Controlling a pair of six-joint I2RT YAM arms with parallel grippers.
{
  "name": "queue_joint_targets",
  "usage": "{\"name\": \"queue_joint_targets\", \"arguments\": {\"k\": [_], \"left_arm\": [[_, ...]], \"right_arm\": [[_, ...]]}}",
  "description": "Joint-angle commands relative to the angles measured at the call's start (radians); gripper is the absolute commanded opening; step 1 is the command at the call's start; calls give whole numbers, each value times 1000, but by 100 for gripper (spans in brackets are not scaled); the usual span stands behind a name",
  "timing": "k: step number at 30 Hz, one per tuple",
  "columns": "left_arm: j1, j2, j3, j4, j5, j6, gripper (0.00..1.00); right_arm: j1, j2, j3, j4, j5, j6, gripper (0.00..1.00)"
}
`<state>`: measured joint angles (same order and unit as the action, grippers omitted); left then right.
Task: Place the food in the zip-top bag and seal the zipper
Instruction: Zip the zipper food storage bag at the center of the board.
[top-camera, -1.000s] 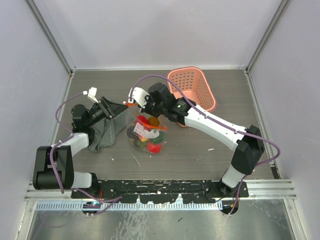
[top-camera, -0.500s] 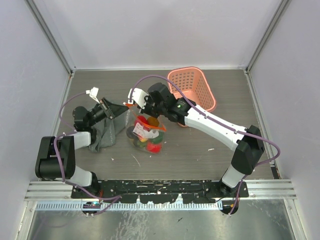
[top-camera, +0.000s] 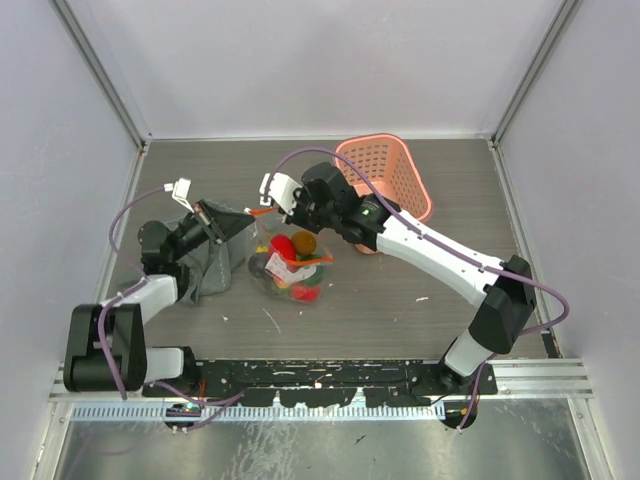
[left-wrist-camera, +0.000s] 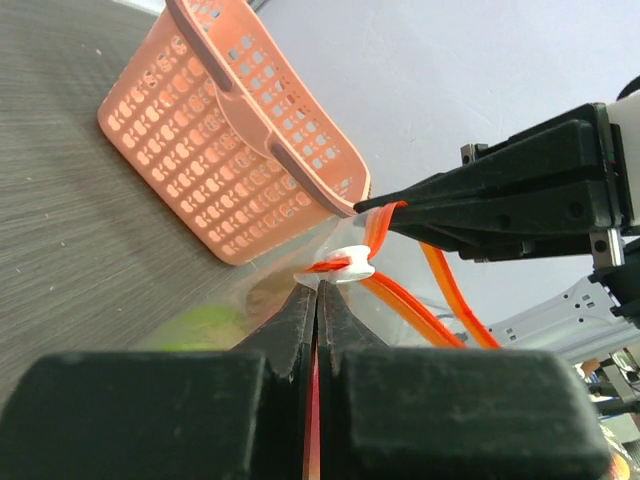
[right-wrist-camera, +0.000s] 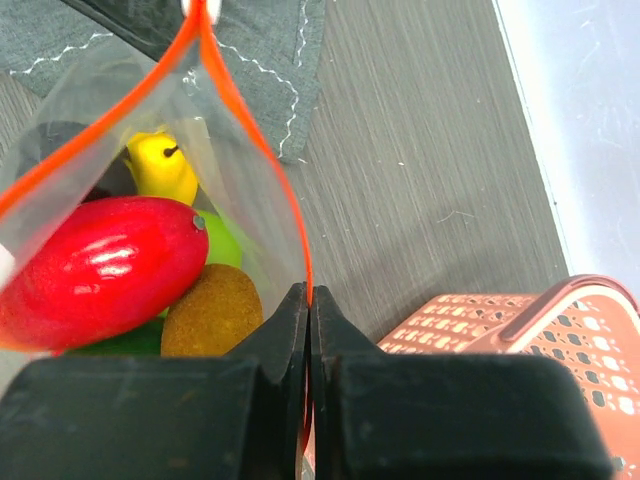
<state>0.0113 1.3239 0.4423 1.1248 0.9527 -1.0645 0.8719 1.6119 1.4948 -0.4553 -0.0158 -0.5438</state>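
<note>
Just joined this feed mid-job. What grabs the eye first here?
The clear zip-top bag at mid-table, stuffed with bright food, its mouth gaping. The left gripper and right gripper are both shut on its red-orange zipper, from opposite sides. A pink basket sits at the back right.

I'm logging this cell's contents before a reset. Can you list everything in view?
zip-top bag: one, clear, middle of the table, mouth held between both grippers
zipper: one, red-orange, along the bag's mouth, tracks apart
slider tab: one, white, on the zipper by the left fingertips
food: at least four pieces, red, yellow, brown, green, inside the bag
basket: one, pink, far right of the table
cloth: one, grey, left of the bag
table: one, dark wood-grain
left gripper: one, black, shut on the zipper
right gripper: one, black, shut on the zipper
</note>
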Motion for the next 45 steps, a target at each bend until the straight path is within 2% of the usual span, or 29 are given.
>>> {"name": "queue_joint_targets", "arguments": {"k": [1,5,7,11,15,17,30,37,45], "left_arm": [[-6,-162,-14,-146,-69,94,0],[-18,-307,-19,-375,-127,187,0],[-28,-329,-15,-442,-140,208,0],[-34,-331,-19,-485,-154,203,0],[-36,-339,-12,-525,-158,205,0],[-38,-340,-5,-537,-154,204,0],[-54,-359,34,-607,-149,233,0],[-67,-378,57,-634,-155,245,0],[-103,-416,93,-756,-204,328,0]], "right_arm": [[-20,-86,11,2,13,-6,8],[-34,-96,24,-31,-6,-5,12],[-35,-96,43,-53,-17,-3,16],[-35,-87,96,-103,-80,29,27],[-34,-93,135,-126,-144,58,43],[-33,-96,154,-127,-189,63,47],[-6,34,282,-53,-418,40,55],[7,138,362,-58,-453,40,57],[9,191,376,-58,-441,43,57]]}}
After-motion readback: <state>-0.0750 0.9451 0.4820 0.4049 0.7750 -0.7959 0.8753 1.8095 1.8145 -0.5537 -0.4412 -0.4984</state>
